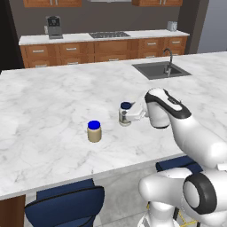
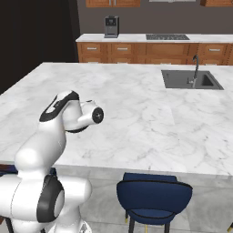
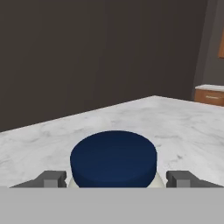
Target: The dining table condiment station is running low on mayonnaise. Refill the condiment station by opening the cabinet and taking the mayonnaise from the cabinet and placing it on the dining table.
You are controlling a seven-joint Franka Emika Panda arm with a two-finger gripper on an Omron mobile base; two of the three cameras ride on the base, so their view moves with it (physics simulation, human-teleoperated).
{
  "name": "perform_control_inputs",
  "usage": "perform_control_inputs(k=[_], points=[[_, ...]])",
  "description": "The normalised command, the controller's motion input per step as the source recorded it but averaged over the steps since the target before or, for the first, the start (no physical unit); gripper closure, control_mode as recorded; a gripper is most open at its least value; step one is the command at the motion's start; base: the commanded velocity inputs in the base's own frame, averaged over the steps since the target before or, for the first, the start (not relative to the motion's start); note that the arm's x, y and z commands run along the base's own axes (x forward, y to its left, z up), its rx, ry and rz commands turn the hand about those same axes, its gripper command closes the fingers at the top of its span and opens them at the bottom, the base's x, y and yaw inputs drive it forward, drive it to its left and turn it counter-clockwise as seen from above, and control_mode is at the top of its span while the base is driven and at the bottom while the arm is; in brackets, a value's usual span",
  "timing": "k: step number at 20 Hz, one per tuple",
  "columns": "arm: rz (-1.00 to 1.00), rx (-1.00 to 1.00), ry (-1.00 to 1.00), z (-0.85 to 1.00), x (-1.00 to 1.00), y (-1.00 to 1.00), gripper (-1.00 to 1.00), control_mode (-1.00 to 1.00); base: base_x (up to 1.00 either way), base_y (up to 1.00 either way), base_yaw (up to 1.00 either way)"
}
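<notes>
Hand view: my tool (image 3: 114, 180) stands closed, fingers flanking the mayonnaise (image 3: 113, 158) held just above the counter (image 1: 53, 106) beside the tan jar (image 1: 94, 131); releasing crookedly could topple it

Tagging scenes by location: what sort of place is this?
A rendered home kitchen, most likely: a sink set in the marble dining table, a cooktop on wooden drawers, and a coffee machine.
</notes>
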Motion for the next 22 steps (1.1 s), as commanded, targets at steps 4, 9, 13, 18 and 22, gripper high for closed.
perform_control_inputs(k=[4,9,13,18,22], points=[[0.02,0.0,0.0,-0.41,0.21,0.0,1.0,-1.0,0.0,0.0,0.0],[0.03,0.0,0.0,-0.43,0.19,0.0,1.0,-1.0,0.0,0.0,0.0],[0.02,0.0,0.0,-0.42,0.26,0.01,1.0,-1.0,0.0,0.0,0.0],[0.02,0.0,0.0,-0.36,0.32,0.06,1.0,-1.0,0.0,0.0,0.0],[0.01,0.0,0.0,-0.33,0.31,0.06,1.0,-1.0,0.0,0.0,0.0]])
